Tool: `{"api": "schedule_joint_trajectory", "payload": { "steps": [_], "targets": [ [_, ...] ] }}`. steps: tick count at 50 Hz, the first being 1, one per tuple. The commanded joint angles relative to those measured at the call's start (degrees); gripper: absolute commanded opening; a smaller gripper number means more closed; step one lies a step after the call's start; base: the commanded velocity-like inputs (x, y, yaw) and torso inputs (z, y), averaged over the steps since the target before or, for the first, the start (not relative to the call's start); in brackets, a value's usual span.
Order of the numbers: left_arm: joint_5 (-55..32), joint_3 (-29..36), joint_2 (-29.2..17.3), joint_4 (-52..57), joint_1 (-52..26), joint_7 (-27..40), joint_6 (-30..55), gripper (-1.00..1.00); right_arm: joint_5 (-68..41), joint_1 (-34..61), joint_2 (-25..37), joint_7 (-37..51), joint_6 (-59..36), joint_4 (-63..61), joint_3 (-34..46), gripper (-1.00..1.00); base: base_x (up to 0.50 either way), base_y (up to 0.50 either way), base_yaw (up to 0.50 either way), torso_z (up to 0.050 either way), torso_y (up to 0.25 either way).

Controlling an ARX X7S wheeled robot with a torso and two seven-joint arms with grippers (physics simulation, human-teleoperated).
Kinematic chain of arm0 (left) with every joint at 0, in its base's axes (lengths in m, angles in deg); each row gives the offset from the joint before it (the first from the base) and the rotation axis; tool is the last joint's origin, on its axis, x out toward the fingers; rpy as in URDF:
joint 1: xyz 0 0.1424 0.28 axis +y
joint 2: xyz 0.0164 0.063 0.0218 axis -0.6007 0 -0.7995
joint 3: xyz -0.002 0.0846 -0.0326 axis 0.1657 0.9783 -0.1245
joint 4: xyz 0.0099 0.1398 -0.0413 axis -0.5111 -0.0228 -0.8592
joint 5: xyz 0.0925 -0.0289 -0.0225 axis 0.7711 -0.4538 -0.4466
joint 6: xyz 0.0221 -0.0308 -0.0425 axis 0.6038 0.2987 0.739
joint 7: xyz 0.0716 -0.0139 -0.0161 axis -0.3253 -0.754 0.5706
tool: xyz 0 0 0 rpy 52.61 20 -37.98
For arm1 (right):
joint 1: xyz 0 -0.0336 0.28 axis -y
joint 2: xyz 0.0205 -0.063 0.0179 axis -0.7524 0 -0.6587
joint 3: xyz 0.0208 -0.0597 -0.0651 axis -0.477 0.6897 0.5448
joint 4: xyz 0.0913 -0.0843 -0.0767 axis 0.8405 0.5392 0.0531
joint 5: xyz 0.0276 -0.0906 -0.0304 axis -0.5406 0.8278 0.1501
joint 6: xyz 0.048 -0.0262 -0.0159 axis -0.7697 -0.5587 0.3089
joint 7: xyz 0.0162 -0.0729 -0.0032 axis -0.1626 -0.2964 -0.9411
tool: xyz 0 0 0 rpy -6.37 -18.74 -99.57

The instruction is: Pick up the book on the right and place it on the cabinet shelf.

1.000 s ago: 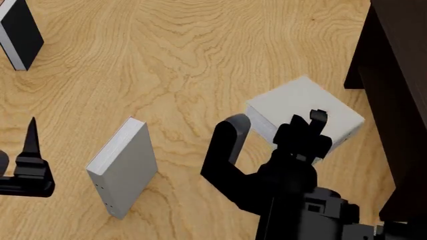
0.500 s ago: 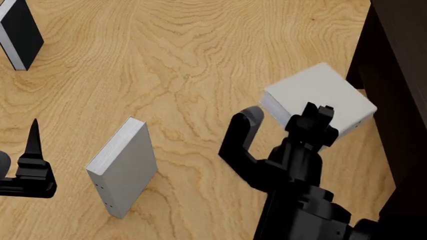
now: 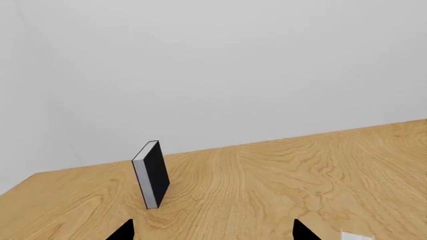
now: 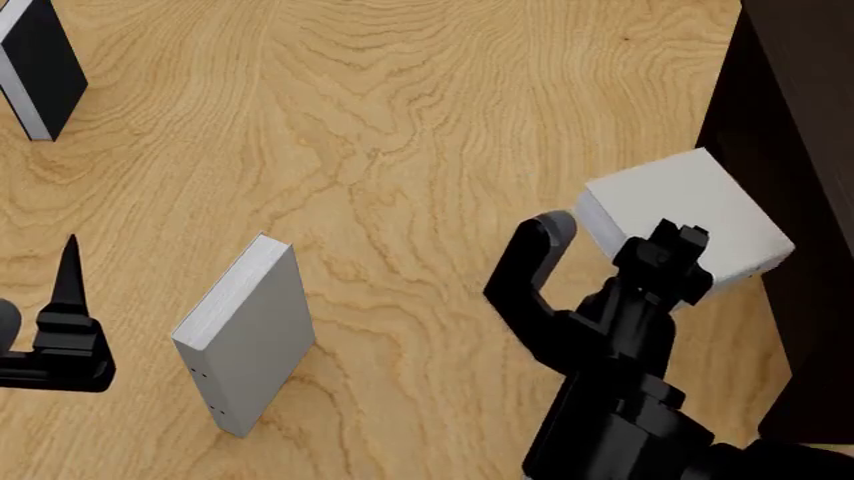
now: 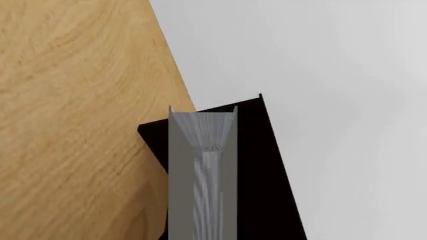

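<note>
Book [image 4: 681, 215] clamped in right claw [image 4: 625, 258], beside cabinet shelf [image 4: 787, 120].

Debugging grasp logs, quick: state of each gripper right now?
Left gripper: open, holding nothing.
Right gripper: closed on the plain light-grey hardcover book, lifted beside the very dark brown wooden cabinet.

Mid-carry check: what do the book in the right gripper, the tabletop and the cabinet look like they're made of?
The book: matte plain grey hardcover, likely board; right wrist view shows white paper-like page edges. The tabletop: light wood or veneer with swirling grain, smooth low-sheen finish. The cabinet: very dark brown flat boards, probably stained wood; grain too dark to confirm.
</note>
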Motion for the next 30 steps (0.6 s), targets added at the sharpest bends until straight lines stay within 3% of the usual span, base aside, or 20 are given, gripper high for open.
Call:
{"api": "schedule_joint_trajectory", "payload": {
  "steps": [1, 30],
  "targets": [
    [-0.1, 0.2, 0.0, -0.8, 0.0, 0.1, -0.8, 1.00, 4.9, -1.4, -1.0, -0.9, -0.4, 6.5, -0.8, -1.00, 0.00, 0.00, 0.00, 0.000, 0.000],
    [-0.3, 0.8, -0.3, -1.7, 0.7, 0.4, -2.3, 1.00, 4.7, -4.5, -2.6, -5.8, 3.8, 21.0, -2.9, -1.00, 0.00, 0.00, 0.00, 0.001, 0.001]
  ]
}}
